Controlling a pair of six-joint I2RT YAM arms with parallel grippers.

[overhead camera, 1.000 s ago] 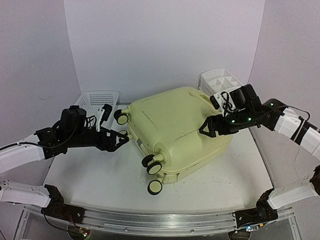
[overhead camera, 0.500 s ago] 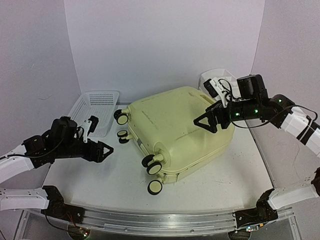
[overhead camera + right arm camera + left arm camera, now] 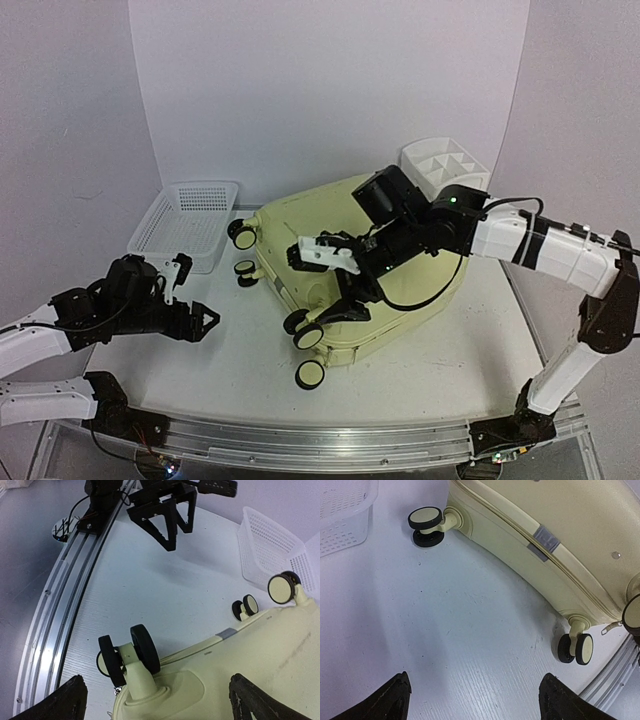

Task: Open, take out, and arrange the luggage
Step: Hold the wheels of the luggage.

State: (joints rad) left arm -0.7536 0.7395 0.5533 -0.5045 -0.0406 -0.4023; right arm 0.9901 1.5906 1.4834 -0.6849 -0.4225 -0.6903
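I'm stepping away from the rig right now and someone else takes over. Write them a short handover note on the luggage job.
Left end effector: open, empty, low over the table, to the left of the luggage.
Right end effector: open, holding nothing, above the luggage's wheel end.
Luggage: lying flat mid-table, shell closed, zip seam shut. White mesh basket at far left, white drawer organizer behind it at far right.
Done: nothing yet.
Left: open the luggage, take things out, arrange them.
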